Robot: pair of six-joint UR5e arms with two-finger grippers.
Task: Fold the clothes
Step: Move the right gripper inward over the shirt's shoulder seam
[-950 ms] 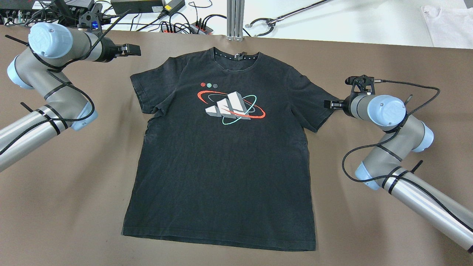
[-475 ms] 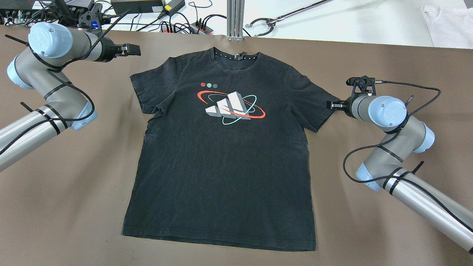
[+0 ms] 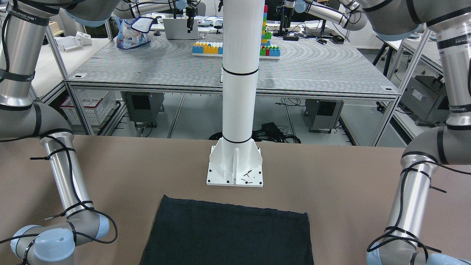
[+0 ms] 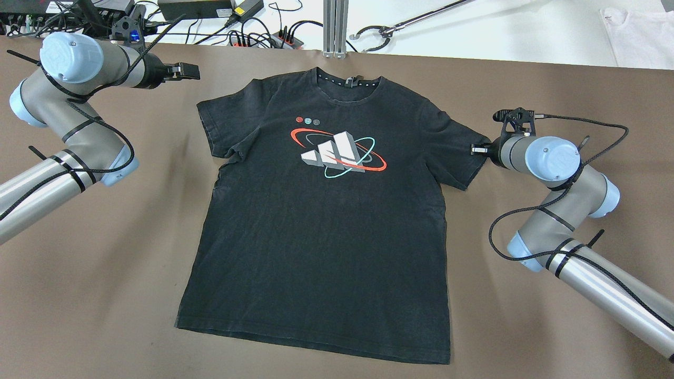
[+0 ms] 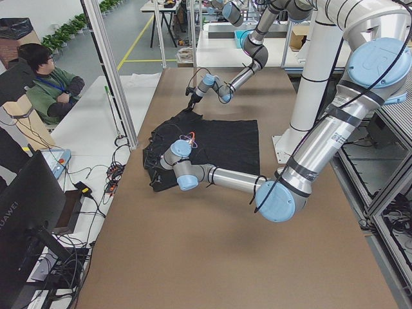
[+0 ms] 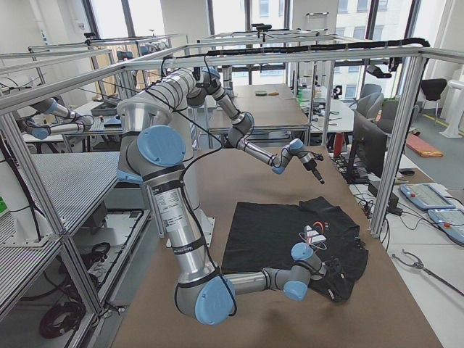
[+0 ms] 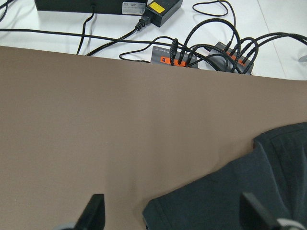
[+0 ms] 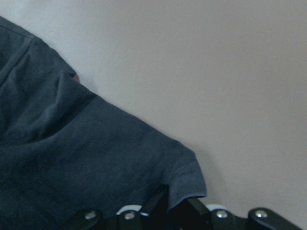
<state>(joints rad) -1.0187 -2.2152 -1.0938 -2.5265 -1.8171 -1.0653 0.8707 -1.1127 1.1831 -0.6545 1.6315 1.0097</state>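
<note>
The clothes are one black T-shirt [image 4: 326, 237] with a red, white and teal print on its chest. It lies flat and face up on the brown table, collar at the far side. Only its plain hem end [image 3: 228, 235] shows in the front-facing view. My right gripper [image 4: 476, 150] is shut on the corner of the shirt's right-hand sleeve [image 8: 72, 158], low on the table. My left gripper [image 4: 185, 71] is open and empty beyond the other sleeve. That sleeve's edge [image 7: 249, 191] lies below its spread fingertips [image 7: 93, 213].
The white pillar's base [image 3: 234, 167] stands behind the shirt's hem. Power strips and cables [image 4: 258, 37] and an aluminium post [image 4: 335, 26] lie past the table's far edge. A white cloth [image 4: 640, 31] lies at the far right. A seated person [image 5: 51, 90] is beside the table.
The upper part of the T-shirt has slid a little to the right across the table, and my right gripper has closed on the sleeve. The left arm has stayed put.
</note>
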